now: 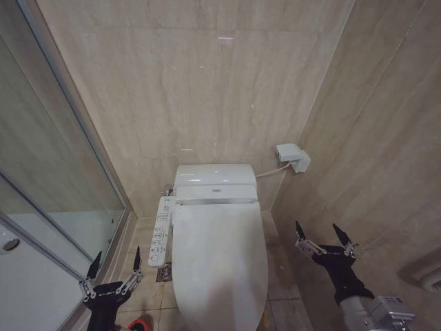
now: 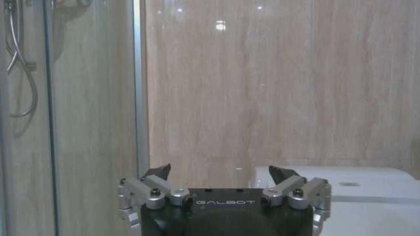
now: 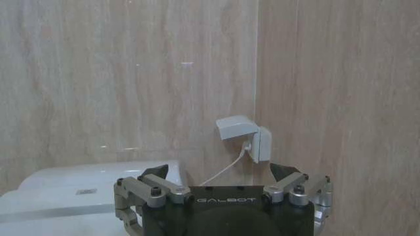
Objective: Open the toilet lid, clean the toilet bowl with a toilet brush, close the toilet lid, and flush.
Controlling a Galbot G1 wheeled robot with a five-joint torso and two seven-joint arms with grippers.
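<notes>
The toilet lid [image 1: 219,258] lies shut, a glossy white oval over the toilet bowl, which it hides. A narrow white button panel [image 1: 160,231] runs along the bowl's left side. My left gripper [image 1: 114,265] hangs open low to the left of the lid, with nothing between its fingers, and shows open in the left wrist view too [image 2: 221,173]. To the right of the lid, near the side wall, my right gripper [image 1: 324,234] is open and empty [image 3: 223,173]. A small red object [image 1: 140,323], perhaps the toilet brush's holder, peeks out at the bottom edge; the brush itself is hidden.
A glass shower screen [image 1: 48,172] with a metal frame stands close on the left. Beige tiled walls close in behind and on the right. A white wall box [image 1: 293,156] with a cable sits right of the tank [image 1: 215,183]. A floor drain [image 1: 164,273] lies by the bowl.
</notes>
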